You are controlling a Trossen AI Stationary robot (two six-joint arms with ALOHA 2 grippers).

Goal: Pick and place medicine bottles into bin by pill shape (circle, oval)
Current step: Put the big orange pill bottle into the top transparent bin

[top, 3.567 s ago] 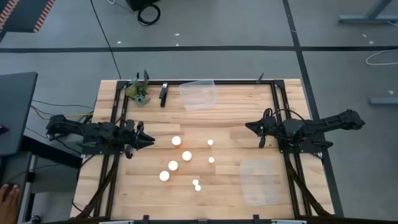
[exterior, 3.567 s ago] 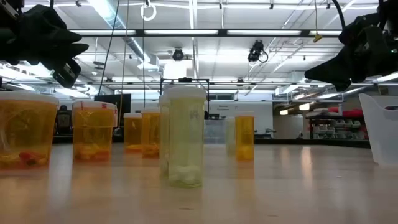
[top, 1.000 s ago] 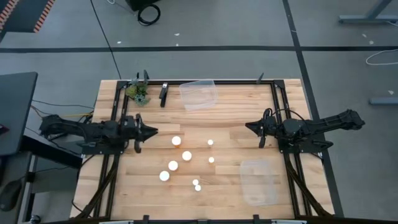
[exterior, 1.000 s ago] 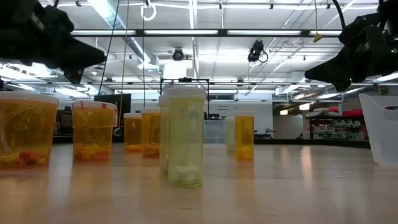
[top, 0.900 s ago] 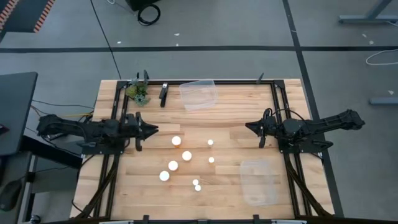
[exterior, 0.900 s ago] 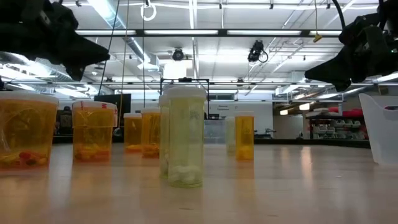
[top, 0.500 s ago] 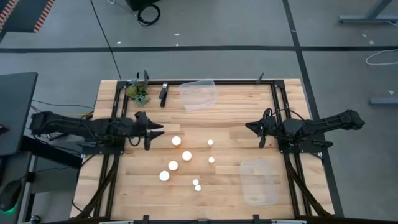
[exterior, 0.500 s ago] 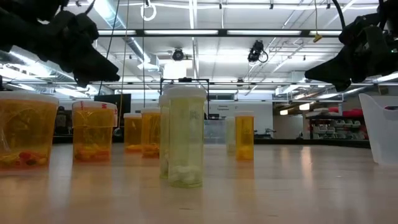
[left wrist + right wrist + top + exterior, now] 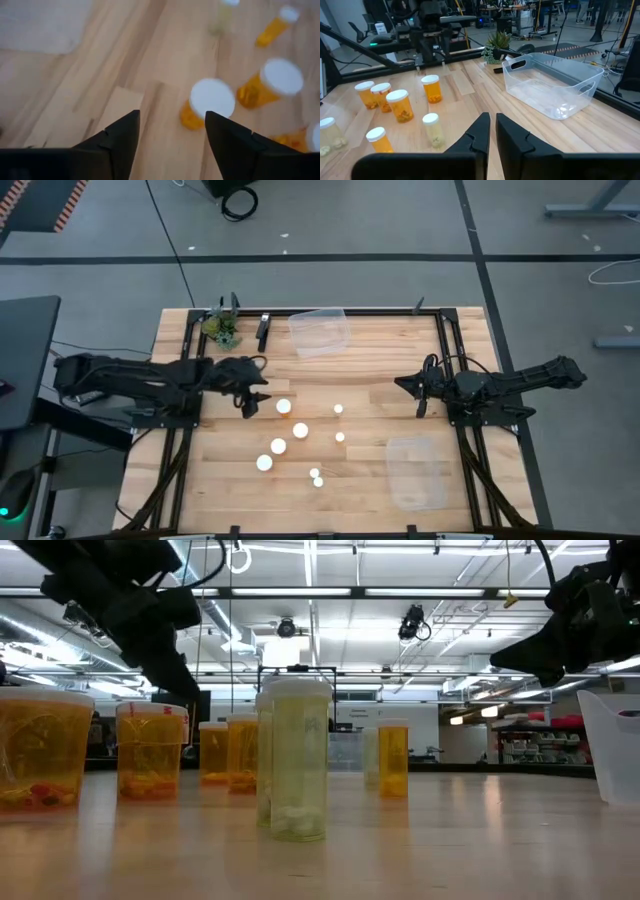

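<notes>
Left tool (image 9: 252, 393), spread, has advanced beside nearest orange bottle (image 9: 283, 407)

The left gripper (image 9: 172, 131) hovers with its two dark fingers (image 9: 118, 137) spread apart above the wooden table (image 9: 150, 60). Just beyond the gap stands an orange bottle with a white cap (image 9: 210, 101), a second orange bottle (image 9: 272, 82) close beside it. Farther off lie a slimmer orange bottle (image 9: 277, 24) and a pale bottle (image 9: 222, 15), both blurred.
</notes>
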